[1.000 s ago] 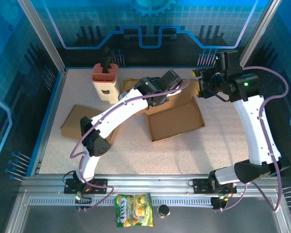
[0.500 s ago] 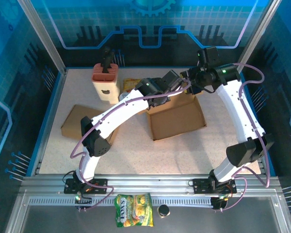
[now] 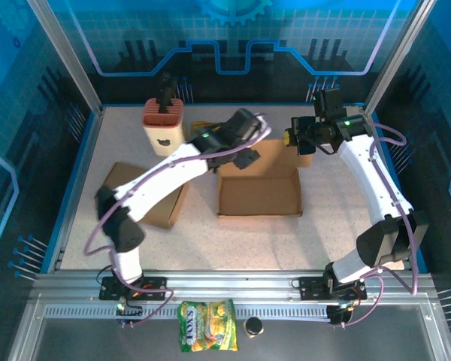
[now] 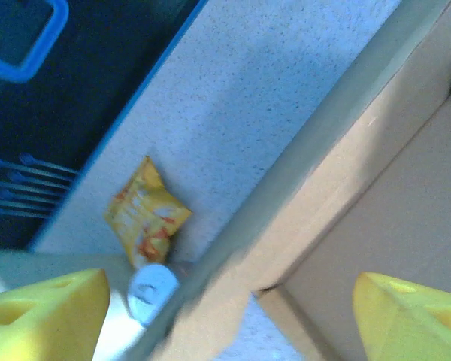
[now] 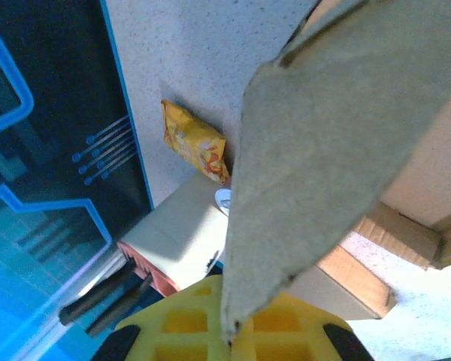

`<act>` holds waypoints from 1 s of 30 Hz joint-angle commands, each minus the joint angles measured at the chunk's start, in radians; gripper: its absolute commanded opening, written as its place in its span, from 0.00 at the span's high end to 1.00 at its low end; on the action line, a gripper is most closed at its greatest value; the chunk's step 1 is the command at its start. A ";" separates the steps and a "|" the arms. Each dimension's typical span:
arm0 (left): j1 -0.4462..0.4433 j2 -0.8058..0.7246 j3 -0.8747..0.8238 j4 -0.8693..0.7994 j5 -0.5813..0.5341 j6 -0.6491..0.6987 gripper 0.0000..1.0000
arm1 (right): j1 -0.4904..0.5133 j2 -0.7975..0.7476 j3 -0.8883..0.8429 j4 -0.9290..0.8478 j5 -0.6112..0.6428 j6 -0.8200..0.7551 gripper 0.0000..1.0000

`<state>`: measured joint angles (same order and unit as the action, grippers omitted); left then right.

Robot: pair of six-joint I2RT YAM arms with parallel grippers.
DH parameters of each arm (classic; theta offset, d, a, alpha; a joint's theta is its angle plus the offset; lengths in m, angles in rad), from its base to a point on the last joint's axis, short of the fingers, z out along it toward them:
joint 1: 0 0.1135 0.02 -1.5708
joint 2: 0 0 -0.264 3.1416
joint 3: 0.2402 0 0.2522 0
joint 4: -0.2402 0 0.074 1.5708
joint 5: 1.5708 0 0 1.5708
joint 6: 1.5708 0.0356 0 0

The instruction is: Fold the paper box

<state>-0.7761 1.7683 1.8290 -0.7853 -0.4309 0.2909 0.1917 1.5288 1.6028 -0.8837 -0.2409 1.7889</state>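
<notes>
Big change in the last second: the paper box (image 3: 259, 197) is now seen squared up to the frame in the middle of the top view, where it was sitting skewed toward the right before. It's been let go by the left gripper (image 3: 246, 156). Its yellow fingers (image 4: 45, 304) are spread wide in the left wrist view, with a box wall running between them and nothing pinched. Meanwhile the right gripper (image 3: 292, 139) has been clamped down, and a flap (image 5: 323, 150) of the box is seen pinched in its yellow pads (image 5: 180, 323), at the box's upper right corner.

So it looks like a hand-off. The box is probably held steady from the right so a wall or flap can be folded by the left. All the walls look upright already, but the folding isn't finished as far as can be judged.

Counted, biggest first:
- two arms
- one open box
- one flat cardboard piece (image 3: 139, 197), at left
- one cream container (image 3: 163, 129), upper left
- two snack packets: one (image 3: 203, 129) on the table, one (image 3: 207, 335) on the bottom rail
- one small dark cap (image 3: 253, 326)
</notes>
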 commanded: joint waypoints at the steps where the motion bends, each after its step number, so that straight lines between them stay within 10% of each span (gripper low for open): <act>1: 0.092 -0.223 -0.209 0.227 0.232 -0.220 0.17 | -0.053 -0.029 0.006 0.048 -0.076 0.059 1.00; 12: 0.389 -0.357 -0.670 0.392 0.622 -0.275 0.32 | -0.105 0.017 0.005 0.027 -0.173 0.018 1.00; 30: 0.452 -0.184 -0.587 0.506 0.676 -0.118 0.33 | -0.128 0.021 -0.024 0.010 -0.199 -0.028 1.00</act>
<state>-0.3244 1.5623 1.1835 -0.3084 0.2081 0.1375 0.0765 1.5444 1.5852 -0.8661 -0.4061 1.7718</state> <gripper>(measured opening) 0.674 0.063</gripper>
